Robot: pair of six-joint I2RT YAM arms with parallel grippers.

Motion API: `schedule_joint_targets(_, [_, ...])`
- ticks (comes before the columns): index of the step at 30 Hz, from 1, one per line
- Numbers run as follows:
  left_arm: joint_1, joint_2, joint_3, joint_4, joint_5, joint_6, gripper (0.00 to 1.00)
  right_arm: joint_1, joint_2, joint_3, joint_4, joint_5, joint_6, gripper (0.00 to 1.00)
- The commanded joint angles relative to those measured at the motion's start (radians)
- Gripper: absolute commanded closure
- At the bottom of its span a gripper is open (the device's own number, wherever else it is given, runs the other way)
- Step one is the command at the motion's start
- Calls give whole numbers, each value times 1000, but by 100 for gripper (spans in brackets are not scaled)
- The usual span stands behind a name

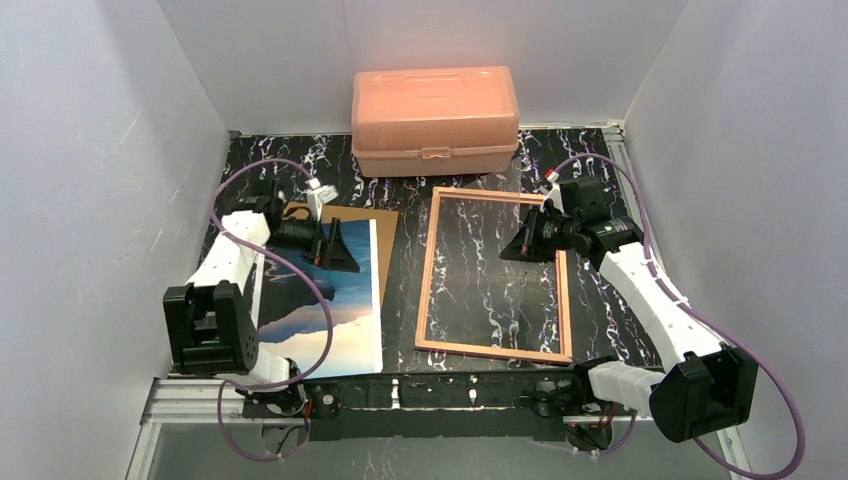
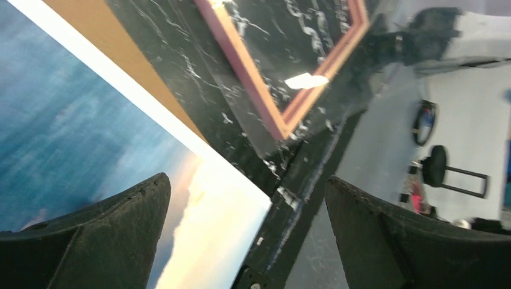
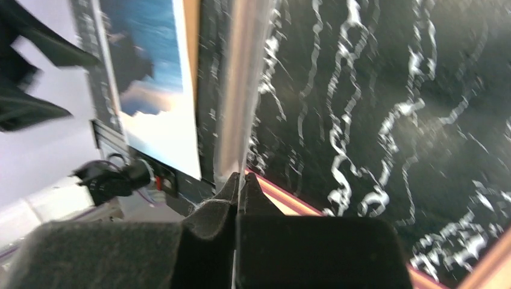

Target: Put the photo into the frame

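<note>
The photo [image 1: 320, 320] lies face up at the left, blue sky and pale clouds, on a brown backing board [image 1: 385, 225]. It also shows in the left wrist view [image 2: 60, 120] and the right wrist view [image 3: 150, 54]. My left gripper [image 1: 335, 245] is open and empty, hovering over the photo's far right part [image 2: 246, 180]. The pink frame [image 1: 490, 350] lies flat mid-table, also in the left wrist view [image 2: 241, 60]. My right gripper [image 1: 515, 248] is over the frame's upper right and is shut [image 3: 240, 180] on the thin edge of the clear pane [image 3: 241, 90].
A salmon-pink lidded box [image 1: 435, 110] stands at the back, just beyond the frame. White walls enclose the black marbled table [image 1: 400, 290] on three sides. A metal rail [image 1: 400, 390] runs along the near edge.
</note>
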Motion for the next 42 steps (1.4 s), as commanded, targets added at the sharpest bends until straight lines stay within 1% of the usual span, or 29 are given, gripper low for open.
schedule_joint_targets(1, [-90, 30, 103, 208, -281, -291, 2, -7, -8, 27, -252, 100, -143, 99])
schedule_joint_targets(6, [-263, 71, 140, 268, -388, -361, 2, -14, 3, 74, -352, 224, -198, 99])
schedule_joint_targets(11, [-420, 177, 175, 351, -478, -435, 2, -20, -11, 120, -385, 323, -207, 99])
schedule_joint_targets(17, [-508, 344, 268, 401, -531, -516, 7, -21, -73, 143, -379, 422, -210, 99])
schedule_joint_targets(20, [-552, 381, 282, 439, -559, -523, 8, -21, -93, 137, -389, 443, -214, 99])
schedule_joint_targets(24, [-616, 418, 286, 474, -584, -539, 10, -21, -130, 128, -379, 441, -221, 99])
schedule_joint_targets(27, [-641, 455, 300, 485, -610, -539, 13, -21, -155, 129, -369, 411, -225, 99])
schedule_joint_targets(28, [-646, 473, 307, 483, -616, -561, 15, -21, -160, 134, -367, 393, -228, 99])
schedule_joint_targets(31, [-656, 500, 315, 497, -647, -575, 21, -21, -171, 153, -371, 344, -229, 99])
schedule_joint_targets(35, [-664, 518, 302, 511, -687, -602, 33, -21, -166, 194, -387, 323, -224, 99])
schedule_joint_targets(37, [-666, 518, 287, 519, -722, -620, 43, -21, -161, 217, -392, 317, -222, 99])
schedule_joint_targets(38, [-666, 518, 278, 521, -744, -632, 50, -21, -156, 225, -392, 312, -221, 99])
schedule_joint_targets(42, [-666, 499, 228, 524, -787, -664, 67, -21, -147, 237, -372, 279, -210, 99])
